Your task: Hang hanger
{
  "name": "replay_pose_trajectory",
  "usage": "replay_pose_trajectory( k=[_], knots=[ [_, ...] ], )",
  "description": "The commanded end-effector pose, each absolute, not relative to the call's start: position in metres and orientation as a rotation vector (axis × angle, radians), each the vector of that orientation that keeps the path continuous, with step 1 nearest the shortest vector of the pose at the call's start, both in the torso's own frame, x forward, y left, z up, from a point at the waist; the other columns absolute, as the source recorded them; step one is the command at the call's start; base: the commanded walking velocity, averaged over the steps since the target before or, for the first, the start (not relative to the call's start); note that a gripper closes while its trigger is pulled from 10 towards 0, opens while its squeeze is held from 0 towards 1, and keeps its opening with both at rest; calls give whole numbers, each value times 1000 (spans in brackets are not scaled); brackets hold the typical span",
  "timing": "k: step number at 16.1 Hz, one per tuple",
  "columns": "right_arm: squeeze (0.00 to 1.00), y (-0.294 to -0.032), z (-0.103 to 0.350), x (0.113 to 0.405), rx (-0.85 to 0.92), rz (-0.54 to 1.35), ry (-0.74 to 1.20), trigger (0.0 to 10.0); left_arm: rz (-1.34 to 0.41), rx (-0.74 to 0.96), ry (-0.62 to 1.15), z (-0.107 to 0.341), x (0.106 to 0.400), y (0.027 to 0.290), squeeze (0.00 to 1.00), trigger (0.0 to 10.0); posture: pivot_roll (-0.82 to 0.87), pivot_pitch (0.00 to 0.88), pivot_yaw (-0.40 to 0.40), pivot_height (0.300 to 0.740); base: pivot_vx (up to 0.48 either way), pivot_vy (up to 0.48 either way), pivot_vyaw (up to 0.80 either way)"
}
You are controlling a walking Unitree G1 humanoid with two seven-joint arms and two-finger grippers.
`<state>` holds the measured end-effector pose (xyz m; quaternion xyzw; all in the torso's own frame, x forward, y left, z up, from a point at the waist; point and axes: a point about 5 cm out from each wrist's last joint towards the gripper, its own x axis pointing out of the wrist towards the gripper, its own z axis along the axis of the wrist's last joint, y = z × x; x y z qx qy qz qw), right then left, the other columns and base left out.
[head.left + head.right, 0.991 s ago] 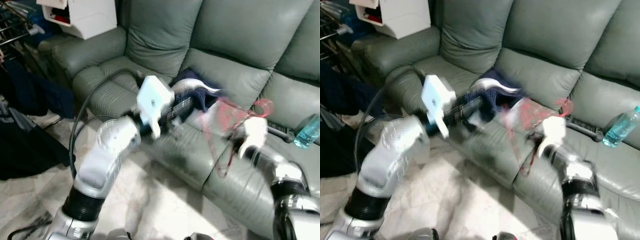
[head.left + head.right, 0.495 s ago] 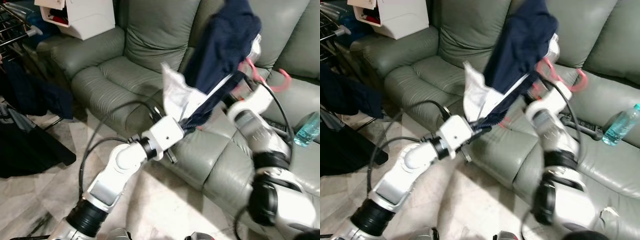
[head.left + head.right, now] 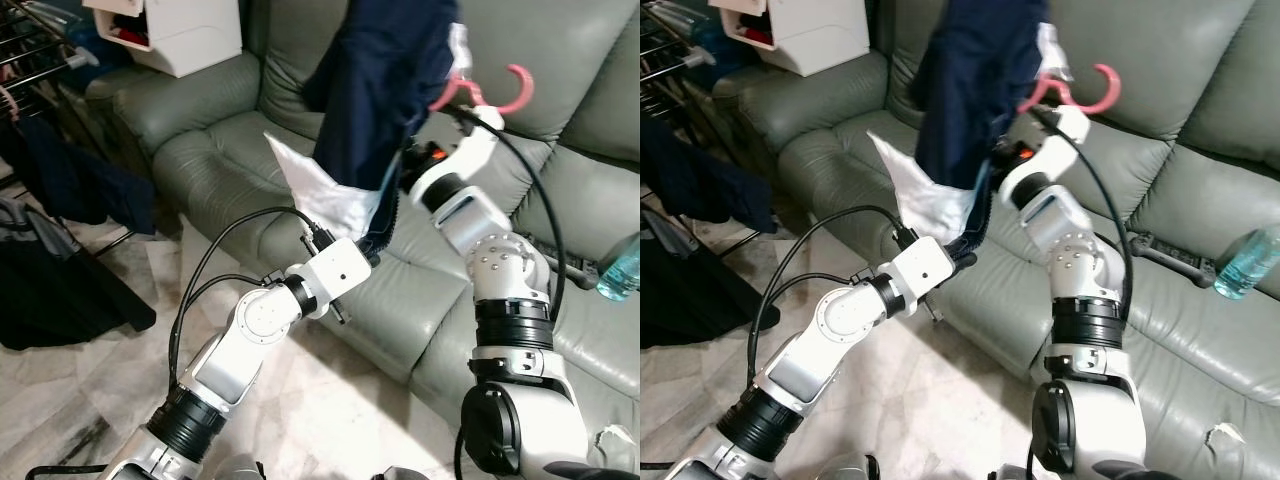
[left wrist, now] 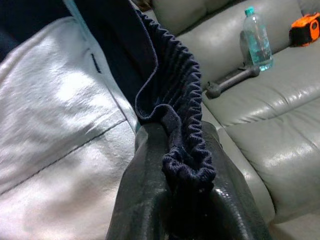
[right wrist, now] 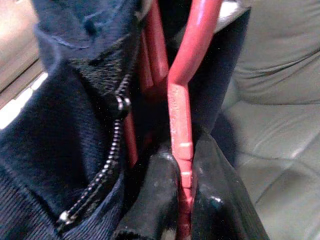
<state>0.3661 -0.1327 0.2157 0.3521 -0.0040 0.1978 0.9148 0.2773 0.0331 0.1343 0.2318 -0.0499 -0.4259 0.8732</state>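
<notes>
A pink-red hanger [image 3: 485,92] carries a navy jacket [image 3: 375,80] with a white lining [image 3: 325,195], held high in front of the sofa. My right gripper [image 5: 184,192] is shut on one of the hanger's red bars, beside the jacket's zipped collar [image 5: 95,135]. My left gripper [image 4: 187,200] sits lower, shut on the jacket's ribbed navy hem [image 4: 172,107]. The left arm's white wrist [image 3: 335,278] reaches up from below to the hem.
A grey-green leather sofa [image 3: 220,150] lies behind. A water bottle [image 3: 620,270] and a dark bar with thick ends rest on its right seat. A drying rack with dark clothes [image 3: 45,150] stands at the left, and a white box [image 3: 175,35] sits above the armrest.
My right arm has risen, lifting the hanger and jacket from the sofa seat up high. The hook now stands in front of the backrest cushions.
</notes>
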Motion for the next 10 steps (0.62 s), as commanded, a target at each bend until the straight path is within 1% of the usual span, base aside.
replay_pose_trajectory(
  k=[1, 2, 3, 4, 5, 6, 9, 10],
  knots=[
    [0, -139, 268, 364, 624, 447, -234, 10000, -939, 504, 71, 100, 267, 37, 0, 10000, -81, 18, 23, 740, 0, 0, 0],
    [0, -118, 252, 358, 257, 547, -147, 10000, -930, 494, 94, 98, 267, 38, 0, 10000, -81, 18, 23, 740, 0, 0, 0],
    [0, -114, 245, 357, 163, 567, -120, 10000, -928, 490, 100, 98, 267, 38, 0, 10000, -86, 18, 18, 740, 0, 0, 0],
    [0, -120, 231, 358, 95, 491, -108, 10000, -919, 483, 113, 96, 268, 38, 0, 10000, -85, 19, 15, 740, 0, 0, 0],
    [0, -126, 223, 356, 7, 441, -136, 10000, -912, 482, 126, 94, 268, 39, 0, 10000, -85, 19, 15, 740, 0, 0, 0],
    [0, -128, 219, 353, -67, 424, -173, 10000, -911, 479, 134, 92, 267, 38, 0, 10000, -86, 21, 15, 740, 0, 0, 0],
    [0, -133, 208, 344, -191, 423, -200, 10000, -918, 484, 155, 87, 265, 38, 0, 10000, -86, 21, 15, 740, 0, 0, 0],
    [0, -141, 203, 341, -209, 378, -214, 10000, -929, 476, 178, 84, 266, 38, 239, 10000, -94, 20, 15, 740, 0, 0, 0]
  ],
)
